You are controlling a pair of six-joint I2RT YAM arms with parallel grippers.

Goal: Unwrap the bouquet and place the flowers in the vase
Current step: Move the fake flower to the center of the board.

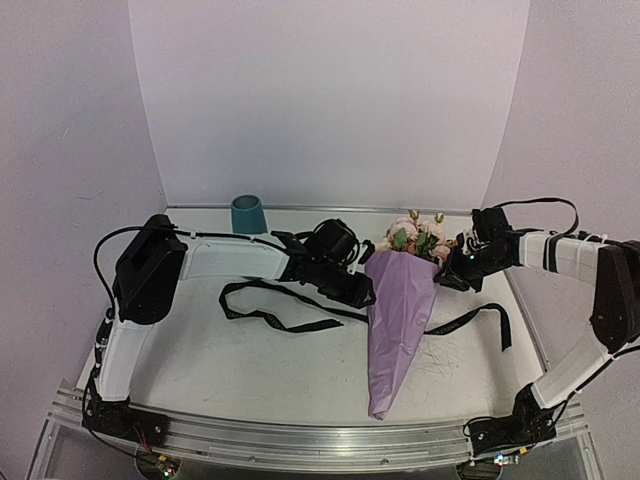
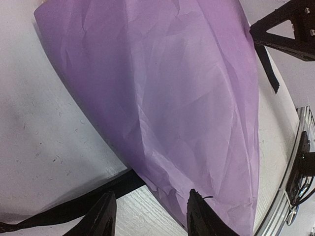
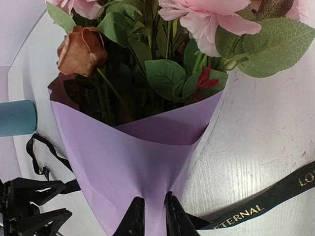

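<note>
Since the bouquet point(image 1: 398, 320) lies flat on the table point(image 1: 200, 370) with its long axis running near-to-far, tip toward the arm bases and the flowers point(image 1: 415, 238) at the far open end, you have one gripper on each flank of the cone. The vase point(image 1: 248, 214) stands upright at the far edge, well off to the left, so your left arm is nearer it. The black ribbon point(image 3: 266, 200) lies loose on the table on both sides. The left gripper point(image 1: 362, 293) sits at the cone's left edge, jaws spread, gripping nothing, paper dead ahead. The right gripper point(image 1: 445, 275) is at the right rim just below the blooms, jaws nearly together with paper showing in the gap; you can't tell if that's a pinch. My read: the next pull goes across the axis, peeling outward.
</note>
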